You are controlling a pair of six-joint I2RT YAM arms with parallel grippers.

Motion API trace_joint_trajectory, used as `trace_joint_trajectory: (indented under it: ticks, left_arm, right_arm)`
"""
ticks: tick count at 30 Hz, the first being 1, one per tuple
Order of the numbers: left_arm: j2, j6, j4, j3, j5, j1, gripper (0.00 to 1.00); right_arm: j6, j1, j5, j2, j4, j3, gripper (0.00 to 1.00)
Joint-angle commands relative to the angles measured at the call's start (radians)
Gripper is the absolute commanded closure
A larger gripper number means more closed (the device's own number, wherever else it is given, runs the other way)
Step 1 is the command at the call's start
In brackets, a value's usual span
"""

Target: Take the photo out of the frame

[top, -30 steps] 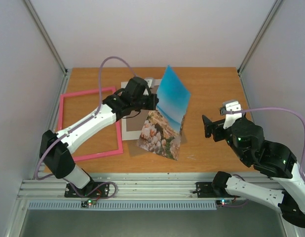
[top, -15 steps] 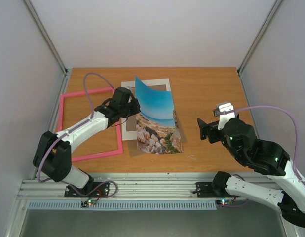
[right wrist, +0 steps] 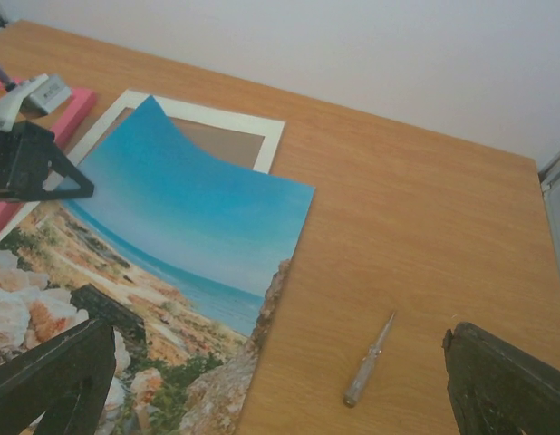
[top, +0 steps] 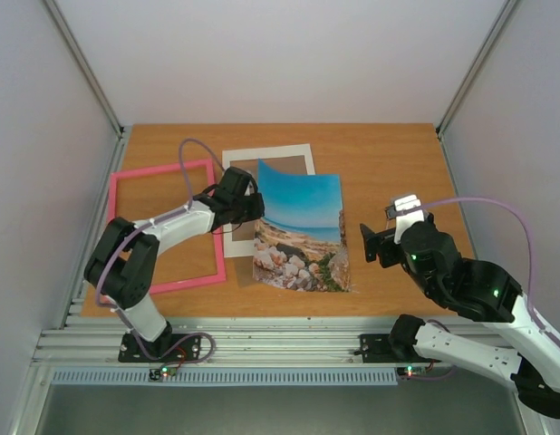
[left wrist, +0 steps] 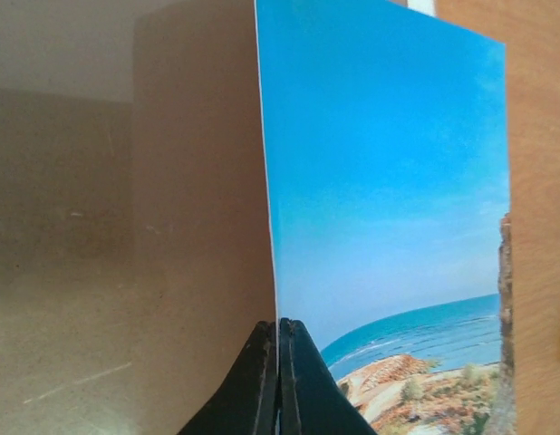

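Frame (top: 155, 169) lying left of my left gripper (left wrist: 278, 337), holding nothing. Left gripper pinching photo (top: 303, 222) by its near left edge. Print resting right of it, partly over mat (top: 266, 153), far corner curling. I'm judging it light, floppy, glossy-slick, crease-prone: gripping the edge only. Right gripper (top: 374, 243) hanging wide open further right, grasping nothing.

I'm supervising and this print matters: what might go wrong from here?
1. The left gripper pinches the photo only by its thin edge, and the sheet curls there; pulling may crease it or slip free.
2. The photo lies partly over the white mat, so dragging might shove the mat.
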Motion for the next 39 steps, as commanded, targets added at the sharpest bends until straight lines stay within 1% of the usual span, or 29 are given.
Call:
trace_joint_trajectory:
  ticks: [1,3,5,8,10,13,17,19,21,22,24,25,29,32,35,39]
  left_arm:
    - [0.015,0.071,-0.021,0.038,0.009,0.005,0.97]
    - [0.010,0.081,-0.042,0.039,-0.009,0.006,0.95]
    - [-0.004,0.081,-0.054,0.034,-0.022,0.006,0.90]
    - [-0.048,0.082,-0.071,0.016,-0.053,0.006,0.75]
    - [-0.097,0.091,-0.093,0.004,-0.090,0.008,0.60]
    - [-0.183,0.110,-0.136,-0.019,-0.140,0.018,0.48]
    - [-0.333,0.123,-0.200,-0.072,-0.210,0.041,0.29]
    - [-0.419,0.130,-0.245,-0.100,-0.243,0.049,0.22]
    - [-0.514,0.142,-0.303,-0.117,-0.270,0.051,0.16]
    - [-0.588,0.149,-0.340,-0.122,-0.279,0.052,0.12]
    - [-0.706,0.173,-0.416,-0.130,-0.306,0.052,0.03]
    - [-0.772,0.180,-0.452,-0.131,-0.323,0.052,0.01]
    - [-1.003,0.243,-0.618,-0.107,-0.440,0.052,0.01]
    - [-1.158,0.275,-0.708,-0.094,-0.532,0.052,0.01]
    - [-1.288,0.314,-0.755,-0.094,-0.600,0.052,0.01]
    - [-1.425,0.358,-0.720,-0.146,-0.648,0.052,0.00]
  right_arm:
    - [0.015,-0.001,0.035,-0.019,0.008,-0.014,0.02]
    - [0.018,-0.001,0.041,-0.023,0.005,-0.019,0.01]
    - [0.020,-0.001,0.047,-0.028,0.002,-0.026,0.02]
    - [0.021,-0.001,0.064,-0.047,0.000,-0.037,0.02]
    - [0.018,-0.001,0.081,-0.065,-0.001,-0.045,0.02]
    - [0.022,-0.001,0.114,-0.092,-0.008,-0.063,0.02]
    - [0.029,-0.001,0.151,-0.120,-0.022,-0.081,0.02]
    - [0.035,-0.001,0.173,-0.133,-0.030,-0.092,0.02]
    - [0.043,-0.001,0.193,-0.146,-0.039,-0.103,0.02]
    - [0.046,-0.001,0.196,-0.156,-0.047,-0.106,0.02]
    - [0.065,-0.001,0.202,-0.175,-0.055,-0.113,0.01]
    - [0.068,-0.001,0.200,-0.186,-0.056,-0.115,0.01]
    - [0.067,-0.001,0.199,-0.228,-0.039,-0.133,0.02]
    - [0.067,-0.001,0.204,-0.257,-0.022,-0.162,0.02]
    - [0.067,-0.001,0.186,-0.274,-0.009,-0.184,0.02]
    - [0.075,-0.001,0.180,-0.271,-0.013,-0.189,0.01]
